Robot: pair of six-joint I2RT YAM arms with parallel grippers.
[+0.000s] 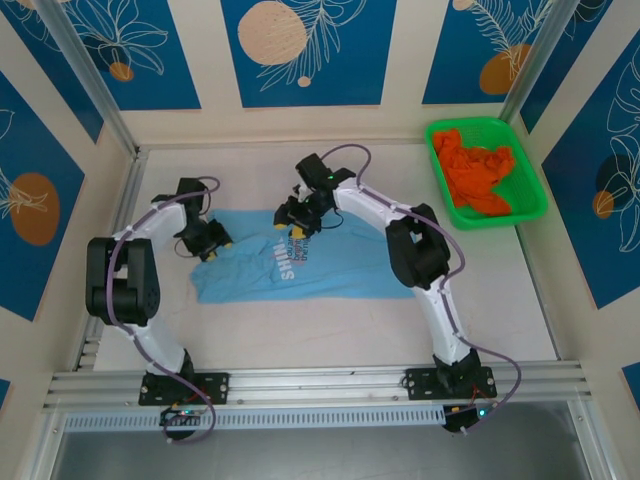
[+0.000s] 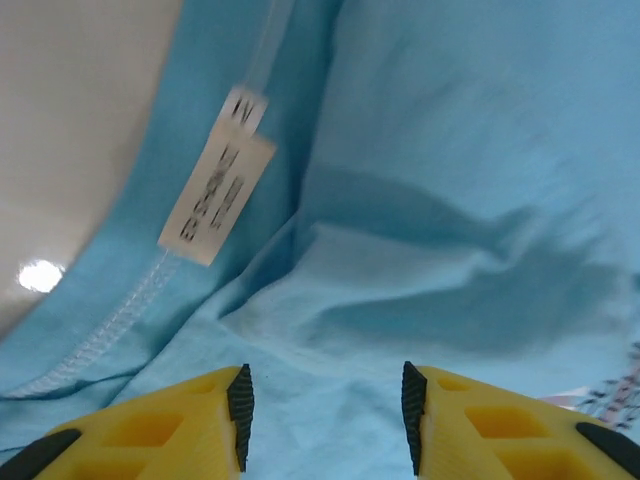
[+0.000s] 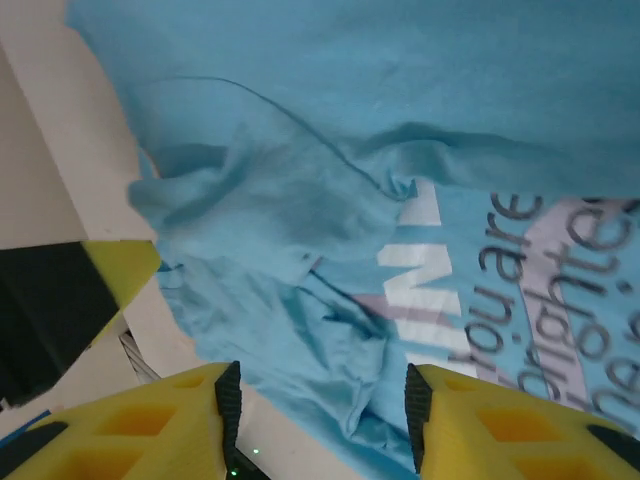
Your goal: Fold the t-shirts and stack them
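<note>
1. The left gripper (image 2: pixel 325 402) has its jaws parted with nothing between the pads. The cloth seen through the gap lies beneath them, so it is released.
2. The right gripper (image 3: pixel 320 400) is the same: jaws apart and holding nothing, poised over a bunched fold.
3. Directly under both is the light blue t-shirt (image 1: pixel 290 275), spread across the middle of the table (image 1: pixel 300 340). The left gripper is over its left end, near the sewn label (image 2: pixel 215 200) and a stitched hem. The right gripper is at its far edge, beside the white lettering (image 3: pixel 425 285).
4. The shirt will likely handle as light, limp cloth. It sags, wrinkles and drags on the table instead of keeping a shape, and a pinch can easily catch just one layer.
5. The best hold is probably the hemmed edges or corners, one per gripper (the doubled, stitched cloth gives the pads more to bite). Lifting both together should keep the fold line straight.
6. Farther out, the orange t-shirt (image 1: pixel 478 175) sits crumpled in the green basket (image 1: pixel 534 185) at the far right corner, well apart from the blue one. It is not yet folded.
</note>
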